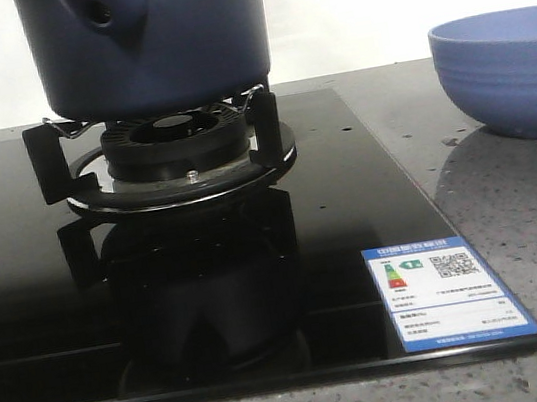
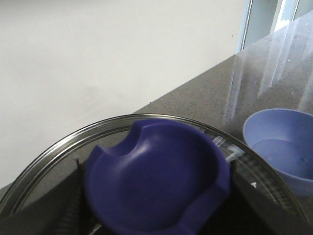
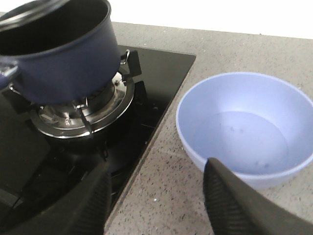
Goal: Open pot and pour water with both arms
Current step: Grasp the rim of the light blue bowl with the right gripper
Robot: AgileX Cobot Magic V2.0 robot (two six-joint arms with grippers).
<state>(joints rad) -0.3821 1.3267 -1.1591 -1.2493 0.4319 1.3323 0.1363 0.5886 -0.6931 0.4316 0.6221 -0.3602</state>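
The dark navy pot (image 1: 154,41) stands on the gas burner (image 1: 178,149), its side stub with the round hole at the upper left. It also shows in the right wrist view (image 3: 63,54). My left gripper (image 2: 155,200) is shut on the dark blue knob (image 2: 156,176) of the glass lid (image 2: 44,166), its dark fingers on either side of the knob. I cannot tell how far the lid is off the pot. My right gripper (image 3: 157,169) is open and empty over the counter, between the hob's edge and the light blue bowl (image 3: 244,127).
The black glass hob (image 1: 351,209) carries a label (image 1: 449,290) at its front right corner. The ribbed light blue bowl (image 1: 507,69) stands on the grey speckled counter (image 1: 535,222) to the right of the hob, with what looks like a little water in it. A white wall lies behind.
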